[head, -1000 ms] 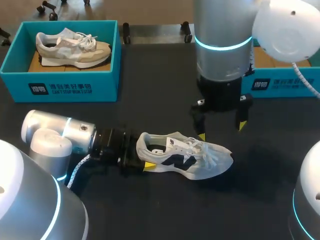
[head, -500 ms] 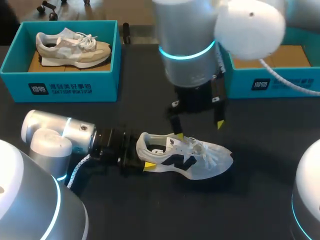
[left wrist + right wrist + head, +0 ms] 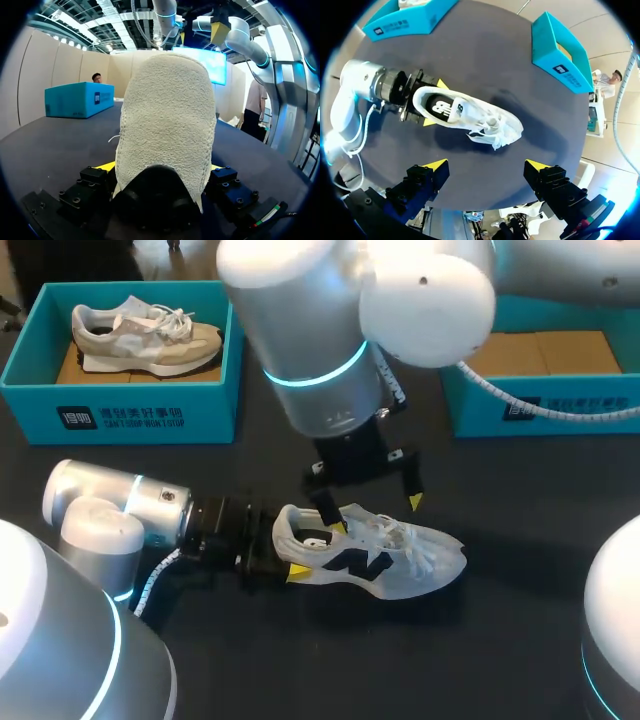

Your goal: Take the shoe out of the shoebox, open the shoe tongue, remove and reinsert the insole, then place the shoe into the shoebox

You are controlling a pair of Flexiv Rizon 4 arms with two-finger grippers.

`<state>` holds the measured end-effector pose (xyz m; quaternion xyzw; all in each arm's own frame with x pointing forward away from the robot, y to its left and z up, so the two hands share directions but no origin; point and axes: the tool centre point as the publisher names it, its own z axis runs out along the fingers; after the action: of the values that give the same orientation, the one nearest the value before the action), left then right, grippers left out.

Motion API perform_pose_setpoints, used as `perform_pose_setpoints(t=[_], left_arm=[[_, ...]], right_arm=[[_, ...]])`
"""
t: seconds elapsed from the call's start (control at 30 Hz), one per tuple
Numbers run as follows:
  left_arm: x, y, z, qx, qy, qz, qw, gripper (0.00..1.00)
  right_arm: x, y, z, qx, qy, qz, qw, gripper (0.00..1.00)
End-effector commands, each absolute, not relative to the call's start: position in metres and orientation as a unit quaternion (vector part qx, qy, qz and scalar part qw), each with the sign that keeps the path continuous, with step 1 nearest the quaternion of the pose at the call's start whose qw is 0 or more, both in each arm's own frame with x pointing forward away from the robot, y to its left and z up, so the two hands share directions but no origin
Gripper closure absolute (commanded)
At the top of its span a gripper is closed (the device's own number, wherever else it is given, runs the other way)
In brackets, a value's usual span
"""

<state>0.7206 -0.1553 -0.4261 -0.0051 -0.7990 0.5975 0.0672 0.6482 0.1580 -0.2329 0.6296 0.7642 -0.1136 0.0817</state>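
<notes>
My right arm has swung in from the right side of the table and dropped. A second ago the right gripper (image 3: 377, 512) hung above and behind the laces of the white shoe (image 3: 375, 560); now it sits lower and further left, over the collar and tongue, with its near yellow tip just at the collar edge. I read that as the approach to opening the tongue. The shoe is already out of its box, the tongue is not yet lifted, and the insole looks to be still inside, dark in the mouth of the shoe in the right wrist view.

The right fingers (image 3: 436, 165) are spread wide with nothing between them; the shoe lies well ahead of them there.

The shoe itself has not shifted; it stands on its sole on the dark table (image 3: 520, 640), toe towards my right, heel towards my left arm. The left gripper (image 3: 290, 558) has kept its place at the heel. From its own wrist view the heel fills the gap between the two fingers, so I take it as pinched from both sides, though the far finger is hidden from above.

The right shoebox (image 3: 540, 405) sits well apart at the far right; the left shoebox (image 3: 120, 418) holds a beige shoe (image 3: 145, 338), as before.
</notes>
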Motion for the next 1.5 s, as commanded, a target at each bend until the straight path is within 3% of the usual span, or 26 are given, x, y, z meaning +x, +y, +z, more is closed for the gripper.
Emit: perform_pose_setpoints(t=[0.03, 0.43, 1.5], left_arm=[[0.725, -0.152, -0.431, -0.005, -0.799, 0.597, 0.068, 1.0], [0.725, -0.152, -0.431, -0.005, -0.799, 0.597, 0.068, 1.0], [0.725, -0.152, -0.431, -0.005, -0.799, 0.597, 0.068, 1.0]], right_arm=[[0.648, 0.16, -0.233, 0.63, 0.764, -0.116, 0.085, 0.0], [0.658, 0.183, -0.249, 0.647, 0.736, -0.145, 0.14, 0.0], [0.699, 0.196, -0.31, 0.673, 0.704, -0.179, 0.142, 0.0]])
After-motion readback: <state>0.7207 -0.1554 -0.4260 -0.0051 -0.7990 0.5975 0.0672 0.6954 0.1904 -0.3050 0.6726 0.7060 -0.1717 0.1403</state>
